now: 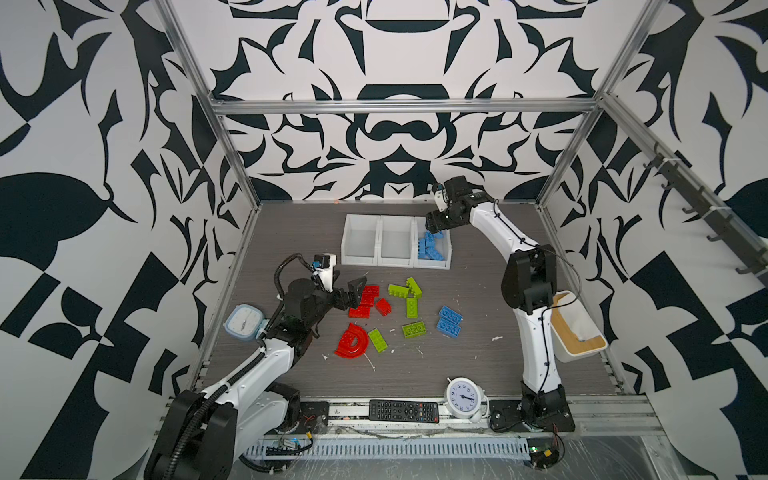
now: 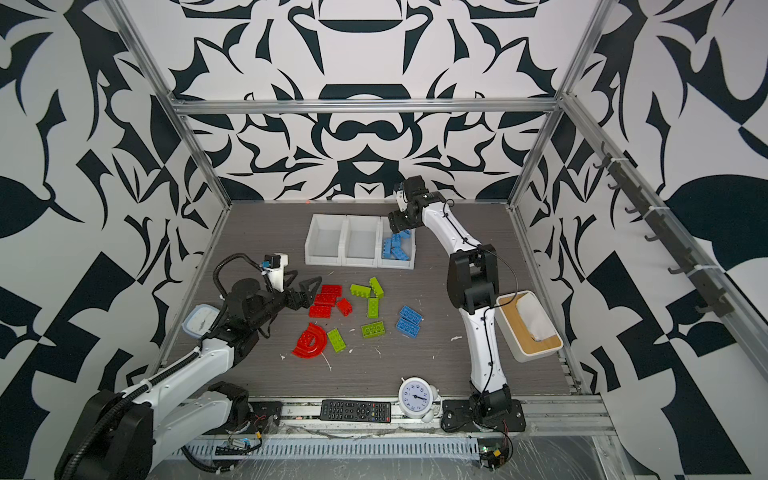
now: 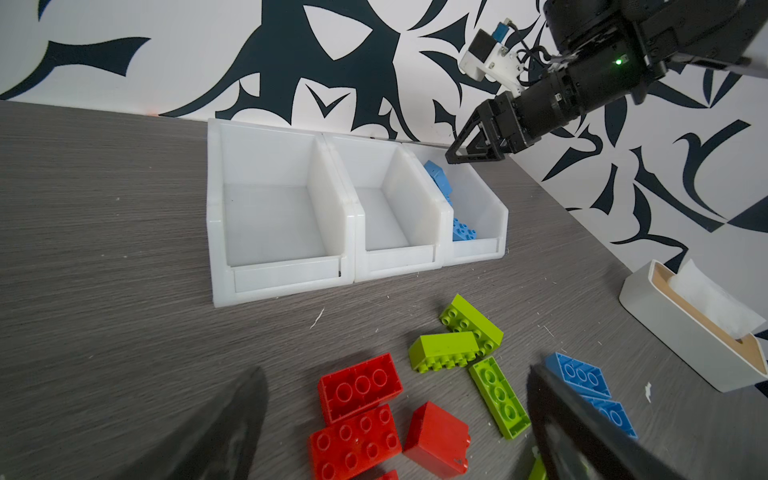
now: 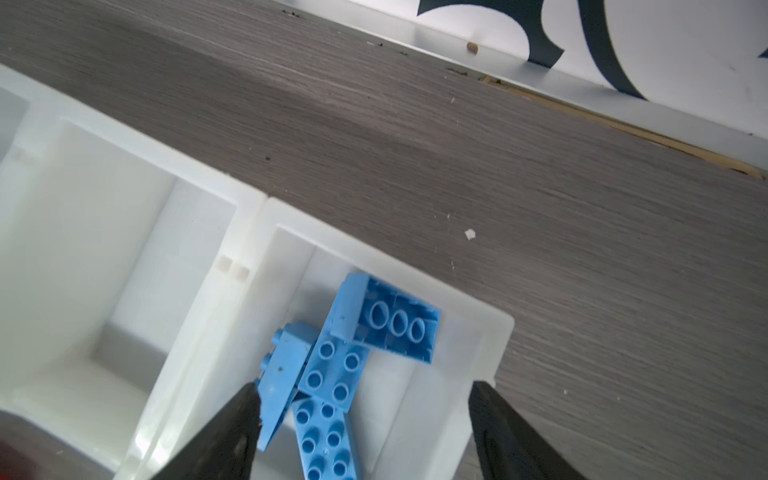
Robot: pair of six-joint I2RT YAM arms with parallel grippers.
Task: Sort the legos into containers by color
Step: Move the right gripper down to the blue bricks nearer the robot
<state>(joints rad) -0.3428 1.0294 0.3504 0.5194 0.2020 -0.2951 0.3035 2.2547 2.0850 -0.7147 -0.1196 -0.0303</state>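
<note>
Left gripper [image 1: 352,294] is gaping, empty, at nine o'clock of the red bricks [image 1: 370,291]. They are probably light, rigid and slick, best pinched across flat sides. Right gripper [image 4: 362,395] is hanging open, empty.

Left arm [image 1: 272,359] raised, right arm [image 1: 496,226] outstretched (both jaws apart).
</note>
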